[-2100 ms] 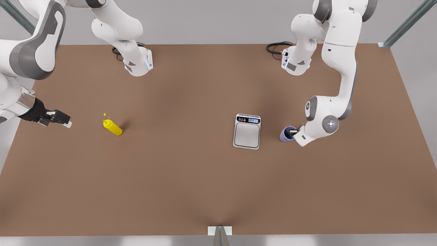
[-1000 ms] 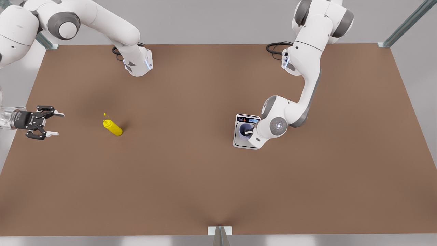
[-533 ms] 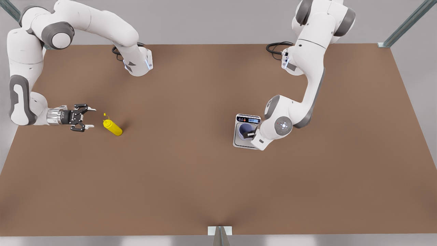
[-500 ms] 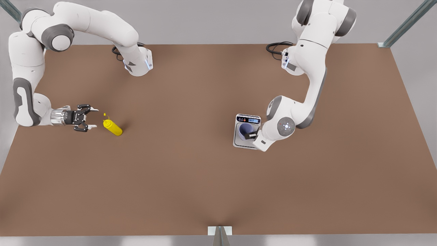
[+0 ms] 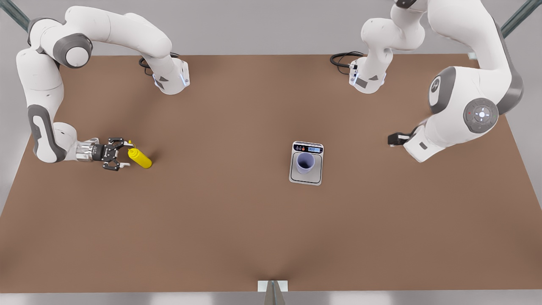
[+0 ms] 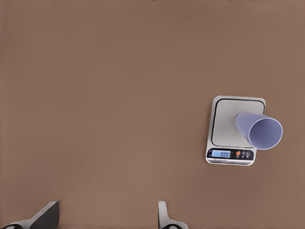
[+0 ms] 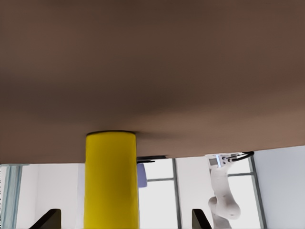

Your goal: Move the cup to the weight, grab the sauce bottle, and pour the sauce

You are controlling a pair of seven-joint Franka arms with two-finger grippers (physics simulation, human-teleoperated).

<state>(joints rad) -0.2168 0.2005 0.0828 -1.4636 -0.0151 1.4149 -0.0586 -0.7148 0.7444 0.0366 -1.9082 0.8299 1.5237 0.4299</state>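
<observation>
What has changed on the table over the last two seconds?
The left tool carried the lavender tapered cup onto the flat silver-white kitchen scale, let go and pulled away, open, to the front view's right. The right tool advanced, open, to straddle the yellow squeeze bottle. Bottle and scale stayed put.

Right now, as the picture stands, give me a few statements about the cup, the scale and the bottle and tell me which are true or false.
1. The cup stands upright on the weight. True.
2. The left gripper grips the cup. False: it is open and well apart from it, toward the front view's right.
3. The sauce bottle is lifted off the table. False: it rests on the table.
4. The right gripper is open at the sauce bottle. True.
</observation>
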